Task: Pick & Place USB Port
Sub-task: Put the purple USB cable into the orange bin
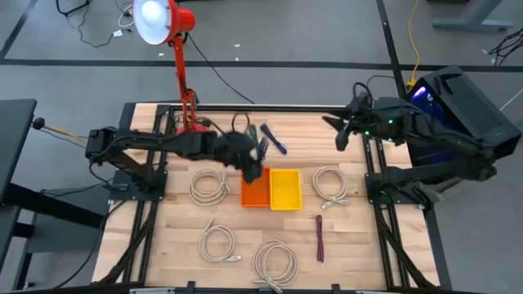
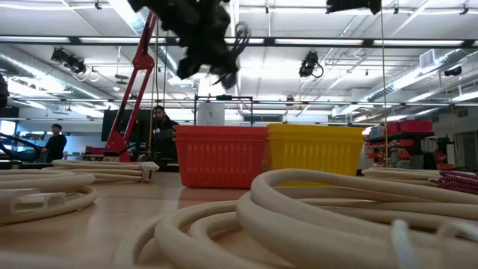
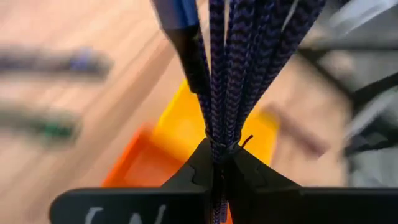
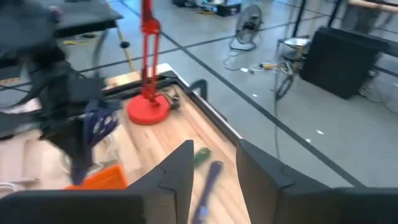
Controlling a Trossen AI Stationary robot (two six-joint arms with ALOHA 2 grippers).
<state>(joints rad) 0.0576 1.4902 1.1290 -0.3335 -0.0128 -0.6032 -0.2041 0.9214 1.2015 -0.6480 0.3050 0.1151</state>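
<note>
White cable coils (image 2: 314,217) front; left jaws (image 3: 219,163) clamp blue cable (image 3: 239,68).

No legible text or labels

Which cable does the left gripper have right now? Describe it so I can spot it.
Find the orange bin at the table's centre. Just above it, the left gripper is shut on a dark blue braided cable, folded into a bundle; the coiled cables lying nearby are cream.

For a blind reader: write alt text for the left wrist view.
The left gripper's dark fingers are shut on a bundle of dark blue braided cable, held above an orange bin and a yellow bin that sit side by side on the wooden table.
</note>
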